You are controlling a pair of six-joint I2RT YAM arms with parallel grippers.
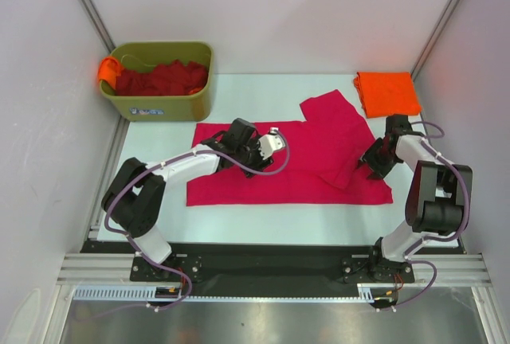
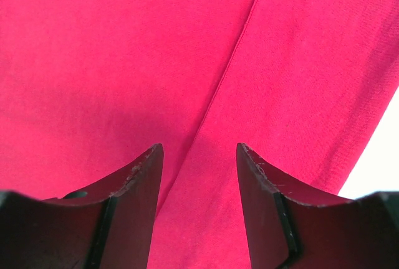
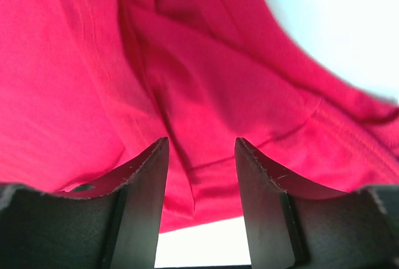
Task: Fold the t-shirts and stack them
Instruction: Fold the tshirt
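A crimson-pink t-shirt (image 1: 263, 181) lies spread on the table, its right part folded over at an angle (image 1: 339, 133). My left gripper (image 1: 267, 146) is open above the shirt's middle. In the left wrist view (image 2: 198, 147) a fold edge of the cloth (image 2: 230, 63) runs between the fingers. My right gripper (image 1: 371, 161) is open at the shirt's right edge. In the right wrist view (image 3: 201, 141) it hangs over wrinkled cloth (image 3: 206, 82) and holds nothing. A folded bright orange t-shirt (image 1: 388, 93) lies at the back right.
An olive-green bin (image 1: 163, 103) at the back left holds dark red shirts (image 1: 163, 79). An orange cloth (image 1: 107, 69) hangs over its left rim. White walls close in the table on the left, back and right.
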